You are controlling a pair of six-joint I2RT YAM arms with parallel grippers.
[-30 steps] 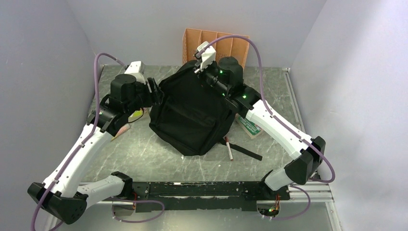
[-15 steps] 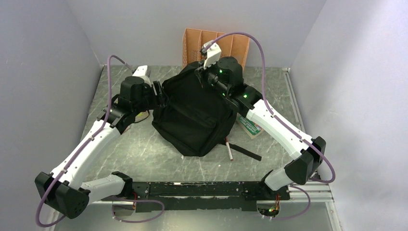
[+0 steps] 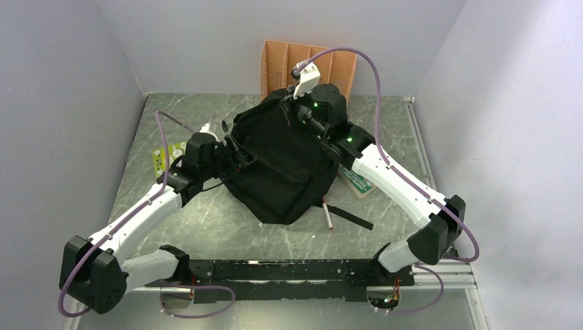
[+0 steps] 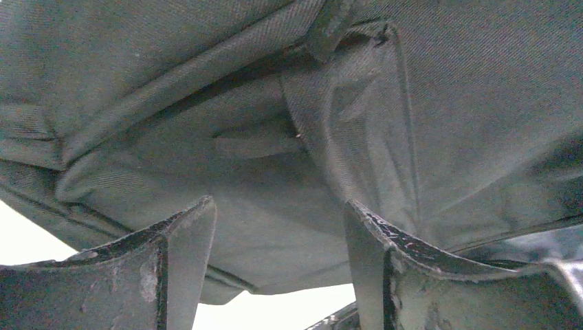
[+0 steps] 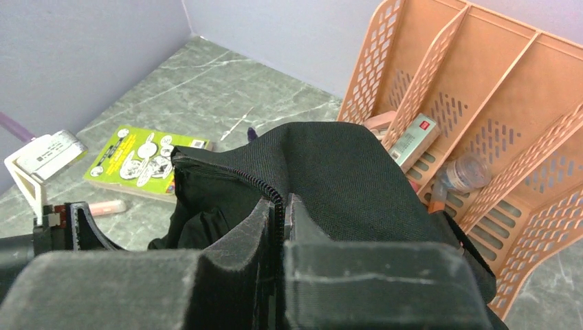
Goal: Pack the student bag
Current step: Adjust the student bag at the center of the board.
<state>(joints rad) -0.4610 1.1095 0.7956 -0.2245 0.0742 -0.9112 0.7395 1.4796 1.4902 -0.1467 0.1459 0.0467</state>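
The student bag (image 3: 275, 168) is a black fabric backpack in the middle of the table. It fills the left wrist view (image 4: 275, 103). My right gripper (image 3: 289, 103) is at the bag's far top rim, shut on the zipper edge (image 5: 271, 192) and holding it up, as the right wrist view (image 5: 280, 206) shows. The bag's mouth (image 5: 206, 199) gapes to the left of that edge. My left gripper (image 3: 237, 155) is pressed against the bag's left side. Its jaws stand wide apart (image 4: 278, 227) with fabric just beyond the fingertips (image 4: 189, 234), not clamped.
An orange slotted file organiser (image 3: 309, 58) stands at the back wall holding small items (image 5: 419, 137). A green book (image 3: 165, 155) and a pink marker (image 5: 103, 206) lie left of the bag. Another book (image 3: 357, 182), a pen (image 3: 328, 213) and a loose strap (image 3: 350, 216) lie to its right.
My left arm swung toward the near side and right, bringing its gripper lower against the bag's left side and uncovering the green book. The right gripper kept holding the bag's rim up.
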